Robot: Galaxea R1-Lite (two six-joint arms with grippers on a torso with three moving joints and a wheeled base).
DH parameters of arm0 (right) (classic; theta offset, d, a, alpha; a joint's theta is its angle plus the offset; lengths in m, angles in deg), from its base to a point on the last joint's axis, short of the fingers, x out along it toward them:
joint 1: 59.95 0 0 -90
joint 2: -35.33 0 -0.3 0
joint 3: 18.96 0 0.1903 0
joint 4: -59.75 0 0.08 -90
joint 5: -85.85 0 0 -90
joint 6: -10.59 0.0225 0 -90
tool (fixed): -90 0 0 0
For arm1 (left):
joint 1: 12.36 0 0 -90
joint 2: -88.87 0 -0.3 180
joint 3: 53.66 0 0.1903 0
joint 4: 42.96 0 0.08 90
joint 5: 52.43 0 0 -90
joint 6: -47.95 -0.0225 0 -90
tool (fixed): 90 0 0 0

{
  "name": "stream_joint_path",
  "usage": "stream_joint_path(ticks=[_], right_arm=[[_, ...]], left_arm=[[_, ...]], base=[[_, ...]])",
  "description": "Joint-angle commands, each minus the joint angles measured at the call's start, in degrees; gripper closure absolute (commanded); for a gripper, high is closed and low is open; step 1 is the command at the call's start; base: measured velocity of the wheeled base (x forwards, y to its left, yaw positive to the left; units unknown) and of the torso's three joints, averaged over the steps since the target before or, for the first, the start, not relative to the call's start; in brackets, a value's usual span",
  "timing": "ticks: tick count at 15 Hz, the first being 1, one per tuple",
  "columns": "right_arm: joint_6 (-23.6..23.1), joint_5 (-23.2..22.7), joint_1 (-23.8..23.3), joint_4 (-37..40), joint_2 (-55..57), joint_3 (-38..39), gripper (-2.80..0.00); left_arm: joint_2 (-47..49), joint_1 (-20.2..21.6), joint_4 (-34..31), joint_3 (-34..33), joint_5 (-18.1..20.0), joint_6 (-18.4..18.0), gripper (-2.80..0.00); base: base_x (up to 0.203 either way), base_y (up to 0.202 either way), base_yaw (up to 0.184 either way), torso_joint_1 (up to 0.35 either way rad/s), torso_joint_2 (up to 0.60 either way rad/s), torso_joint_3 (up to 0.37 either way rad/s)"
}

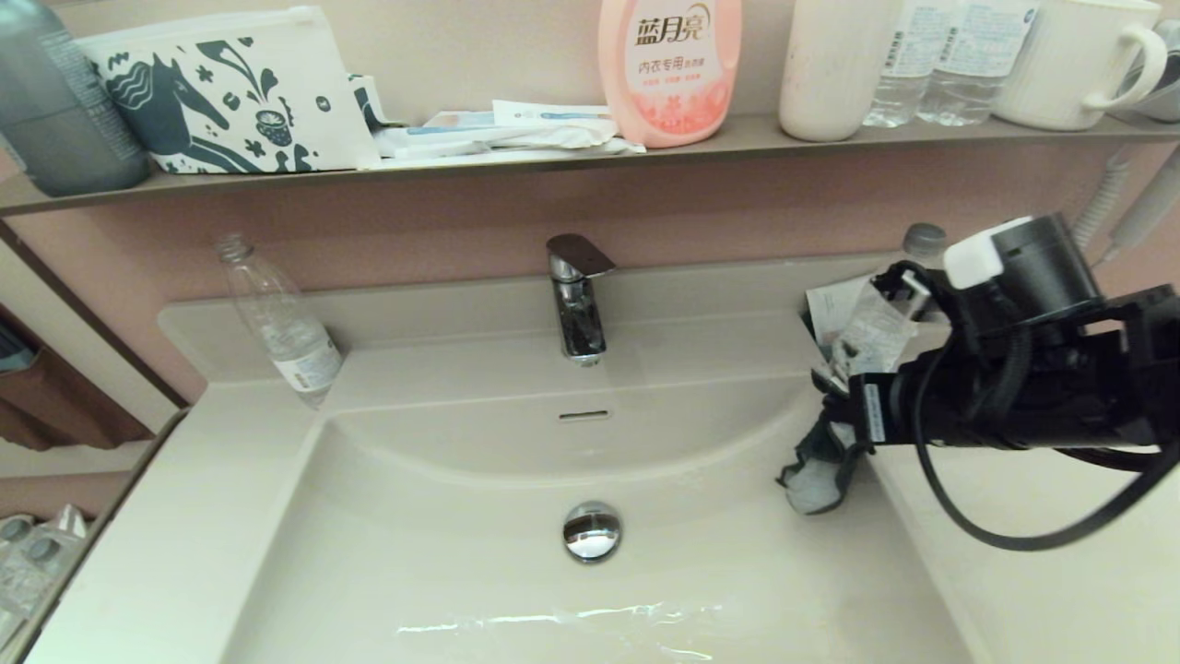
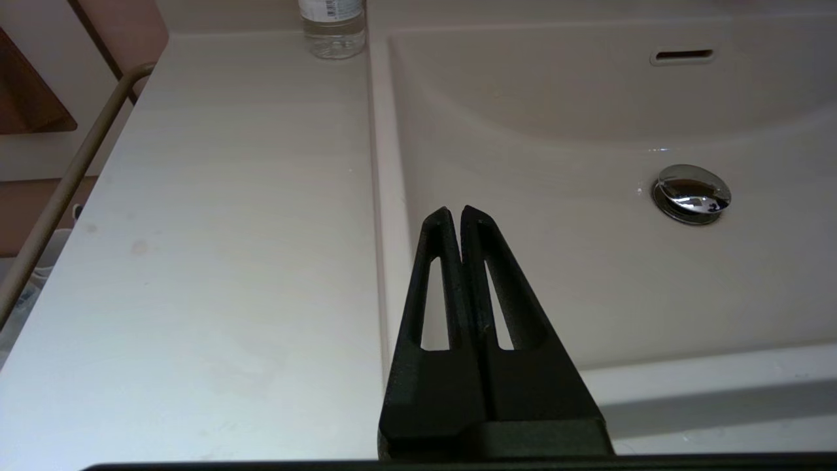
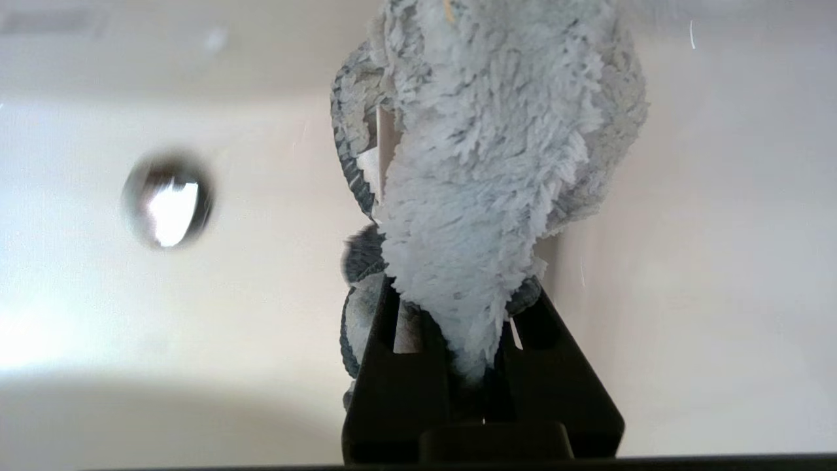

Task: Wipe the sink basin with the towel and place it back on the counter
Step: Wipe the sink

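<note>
The cream-white sink basin [image 1: 442, 516] has a chrome drain plug [image 1: 591, 531] and a slot overflow [image 1: 584, 415]. My right gripper [image 1: 834, 415] hovers over the basin's right side, shut on the towel [image 1: 816, 466]. The towel hangs down dark grey against the right wall. In the right wrist view its pale fluffy side [image 3: 484, 163] bulges out from between the fingers [image 3: 386, 327], with the drain plug [image 3: 168, 201] beyond. The glossy counter [image 1: 1060, 572] lies under that arm. My left gripper [image 2: 460, 214] is shut and empty above the basin's left rim, beside the left counter [image 2: 229, 229].
A chrome faucet [image 1: 576, 295] stands behind the basin. One clear bottle [image 1: 281, 323] leans at the back left, another [image 1: 876, 323] sits behind my right arm. The brown shelf [image 1: 553, 161] carries a horse pouch [image 1: 221, 92], a pink bottle [image 1: 668, 69] and cups. Water glistens at the basin's front [image 1: 562, 618].
</note>
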Motion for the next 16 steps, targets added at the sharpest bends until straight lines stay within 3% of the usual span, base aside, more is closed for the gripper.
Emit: stream_joint_path(ticks=[1,4,8,11,16], right_arm=[[0.53,-0.23,0.72,5.95,-8.63,0.14,0.0],[0.81,-0.45,-3.63,14.57,-14.52,-0.74,0.0],[-0.88,-0.91,-17.19,19.73,-15.95,-1.28,0.0],[-4.02,-1.89,-27.33,20.81,-11.69,-1.43,0.0],[-6.47,-1.52,-35.06,20.75,-2.44,-1.27,0.0]], left_arm=[[0.08,0.04,0.01,-0.01,0.0,0.05,0.0],[0.08,0.04,0.01,-0.01,0.0,0.05,0.0],[0.08,-0.04,0.01,-0.01,0.0,0.05,0.0],[0.08,0.04,0.01,-0.01,0.0,0.05,0.0],[0.08,0.04,0.01,-0.01,0.0,0.05,0.0]], base=[[0.0,0.0,0.0,0.0,0.0,0.0],[0.0,0.0,0.0,0.0,0.0,0.0],[0.0,0.0,0.0,0.0,0.0,0.0],[0.0,0.0,0.0,0.0,0.0,0.0],[0.0,0.0,0.0,0.0,0.0,0.0]])
